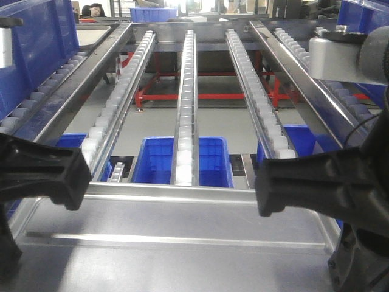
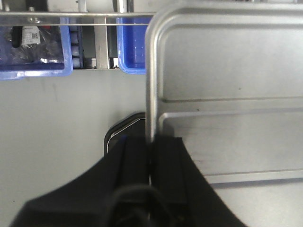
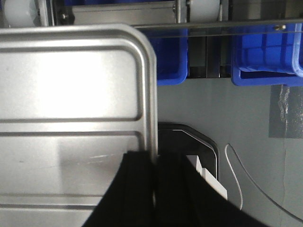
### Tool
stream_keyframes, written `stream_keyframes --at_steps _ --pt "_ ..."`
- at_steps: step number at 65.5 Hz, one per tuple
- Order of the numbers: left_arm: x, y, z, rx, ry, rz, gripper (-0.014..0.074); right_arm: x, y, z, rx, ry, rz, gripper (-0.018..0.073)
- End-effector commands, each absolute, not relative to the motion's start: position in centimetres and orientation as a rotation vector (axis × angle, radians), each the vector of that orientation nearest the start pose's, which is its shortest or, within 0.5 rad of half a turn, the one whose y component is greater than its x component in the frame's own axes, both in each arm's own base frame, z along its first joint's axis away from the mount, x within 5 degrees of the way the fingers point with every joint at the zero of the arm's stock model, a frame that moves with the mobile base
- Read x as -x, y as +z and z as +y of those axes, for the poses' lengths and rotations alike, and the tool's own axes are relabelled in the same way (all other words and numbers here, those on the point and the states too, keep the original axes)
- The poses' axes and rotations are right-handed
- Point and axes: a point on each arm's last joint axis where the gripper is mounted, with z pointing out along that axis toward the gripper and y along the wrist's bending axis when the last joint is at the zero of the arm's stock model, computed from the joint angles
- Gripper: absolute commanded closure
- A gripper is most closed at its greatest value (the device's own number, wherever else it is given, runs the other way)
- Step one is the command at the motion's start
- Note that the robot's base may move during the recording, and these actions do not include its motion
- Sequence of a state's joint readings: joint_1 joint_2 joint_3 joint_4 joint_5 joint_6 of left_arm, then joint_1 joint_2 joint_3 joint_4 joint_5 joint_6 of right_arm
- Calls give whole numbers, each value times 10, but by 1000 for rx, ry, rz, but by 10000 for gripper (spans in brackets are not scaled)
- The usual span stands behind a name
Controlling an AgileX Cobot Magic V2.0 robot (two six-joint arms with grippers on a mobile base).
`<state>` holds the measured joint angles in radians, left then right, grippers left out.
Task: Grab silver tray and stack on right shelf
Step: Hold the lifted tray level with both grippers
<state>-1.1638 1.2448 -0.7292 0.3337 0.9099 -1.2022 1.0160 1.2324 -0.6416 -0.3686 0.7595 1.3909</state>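
The silver tray [image 1: 176, 225] is shiny, with a low rim and raised ribs, and is held level between both grippers at the bottom of the front view. My left gripper [image 1: 82, 176] is shut on its left rim, as the left wrist view [image 2: 151, 142] shows. My right gripper [image 1: 260, 190] is shut on its right rim, as the right wrist view [image 3: 155, 158] shows. The tray fills much of both wrist views [image 2: 227, 71] [image 3: 71, 80]. The right shelf [image 1: 304, 55] shows as a roller track at the far right, partly hidden by my right arm.
A rack with three long roller tracks [image 1: 185, 91] stands straight ahead, its front rail [image 1: 176, 191] close to the tray's far rim. Blue crates [image 1: 155, 161] [image 2: 28, 47] [image 3: 265, 56] sit below. Another roller rack [image 1: 42, 91] is at left. A white cable [image 3: 236, 179] lies on the floor.
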Motion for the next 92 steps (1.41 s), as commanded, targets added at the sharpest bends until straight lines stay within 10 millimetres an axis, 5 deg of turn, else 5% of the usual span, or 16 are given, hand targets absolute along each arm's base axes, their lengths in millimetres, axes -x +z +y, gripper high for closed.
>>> stream_keyframes --at_steps 1,92 --pt "-102 243 -175 -201 -109 2759 689 -129 226 157 -179 226 2702 503" --pt "-102 243 -175 -200 -106 2760 689 -129 226 157 -181 219 2704 503"
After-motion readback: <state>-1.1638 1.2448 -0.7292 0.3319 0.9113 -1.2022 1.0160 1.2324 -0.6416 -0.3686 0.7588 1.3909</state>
